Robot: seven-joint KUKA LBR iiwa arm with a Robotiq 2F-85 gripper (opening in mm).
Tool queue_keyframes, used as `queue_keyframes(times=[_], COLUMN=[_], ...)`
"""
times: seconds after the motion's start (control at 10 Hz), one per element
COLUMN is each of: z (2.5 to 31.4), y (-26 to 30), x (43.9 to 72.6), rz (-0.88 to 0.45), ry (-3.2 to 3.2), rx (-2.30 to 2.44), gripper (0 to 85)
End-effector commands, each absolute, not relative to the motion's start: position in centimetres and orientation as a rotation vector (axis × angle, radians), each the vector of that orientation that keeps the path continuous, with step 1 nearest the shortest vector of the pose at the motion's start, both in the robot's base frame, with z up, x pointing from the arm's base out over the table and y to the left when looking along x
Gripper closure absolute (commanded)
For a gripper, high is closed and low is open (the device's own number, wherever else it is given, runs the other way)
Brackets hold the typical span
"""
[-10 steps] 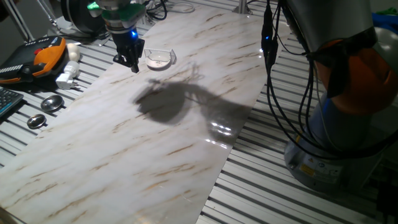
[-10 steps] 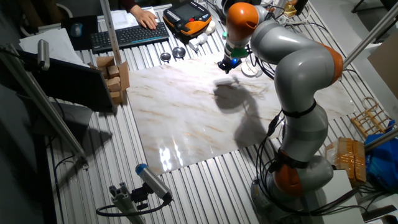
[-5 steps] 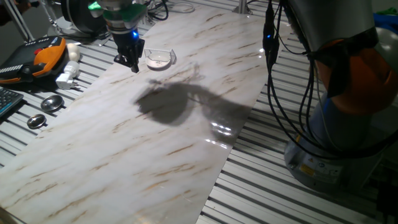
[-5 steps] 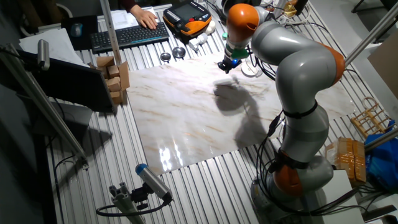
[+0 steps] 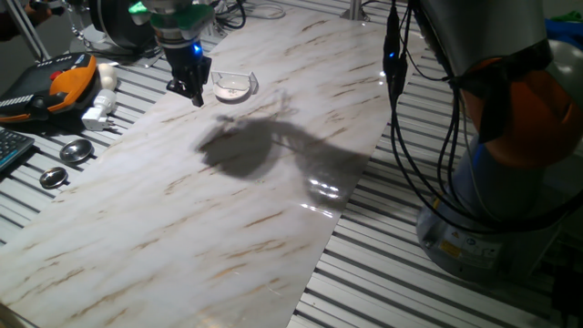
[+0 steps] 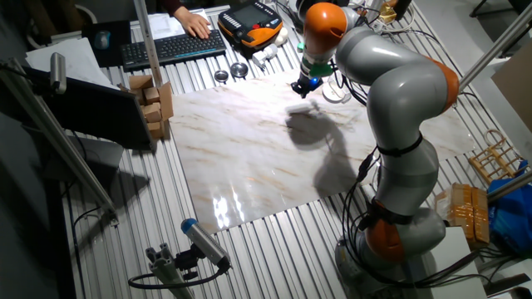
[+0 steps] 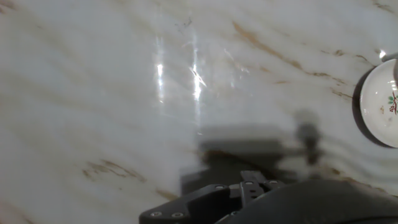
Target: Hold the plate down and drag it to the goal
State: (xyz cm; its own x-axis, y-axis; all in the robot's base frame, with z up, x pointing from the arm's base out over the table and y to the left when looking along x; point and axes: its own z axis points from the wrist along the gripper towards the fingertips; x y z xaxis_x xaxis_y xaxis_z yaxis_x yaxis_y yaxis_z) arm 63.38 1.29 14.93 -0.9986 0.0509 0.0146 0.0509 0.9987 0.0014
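Note:
The plate (image 5: 231, 87), small, round and white, lies at the far left of the marble board (image 5: 228, 219). In the hand view the plate (image 7: 380, 102) shows at the right edge. A clear glinting edge (image 5: 252, 83) hugs its right side and looks like the goal, but I cannot tell for sure. My gripper (image 5: 192, 95) hangs just left of the plate, a little above the board and apart from it. Its black fingers look shut with nothing between them. The other fixed view shows the gripper (image 6: 301, 90) over the board's far edge. Its dark body (image 7: 249, 190) fills the bottom of the hand view.
Off the board's left stand an orange-black pendant (image 5: 66, 80), a white plug (image 5: 98, 113), two grey metal discs (image 5: 76, 150) and a keyboard (image 6: 170, 46) with a person's hand. Cardboard boxes (image 6: 154, 100) sit by the board. Cables (image 5: 401, 137) and the arm's base (image 5: 510, 182) stand on the right.

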Motion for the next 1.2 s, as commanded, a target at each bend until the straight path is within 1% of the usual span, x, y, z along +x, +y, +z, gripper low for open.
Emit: queue_keyframes(times=[0.0,0.2,0.3,0.5,0.6,0.7,0.8,1.1], z=[16.5,19.3,20.1,20.8,21.0,21.2,21.6,22.4], y=[2.3,4.1,4.9,5.5,5.3,5.2,5.3,5.5], x=[63.5,62.8,62.2,61.8,61.6,61.3,61.0,59.6], rz=[0.021,0.034,0.06,0.054,0.013,0.017,0.062,0.043], ry=[-3.105,-3.126,-3.134,-3.12,-3.117,-3.135,-3.146,-3.163], rx=[-0.1,-0.098,-0.091,-0.103,-0.116,-0.103,-0.081,-0.081], gripper=[85.0,85.0,85.0,85.0,85.0,85.0,85.0,85.0])
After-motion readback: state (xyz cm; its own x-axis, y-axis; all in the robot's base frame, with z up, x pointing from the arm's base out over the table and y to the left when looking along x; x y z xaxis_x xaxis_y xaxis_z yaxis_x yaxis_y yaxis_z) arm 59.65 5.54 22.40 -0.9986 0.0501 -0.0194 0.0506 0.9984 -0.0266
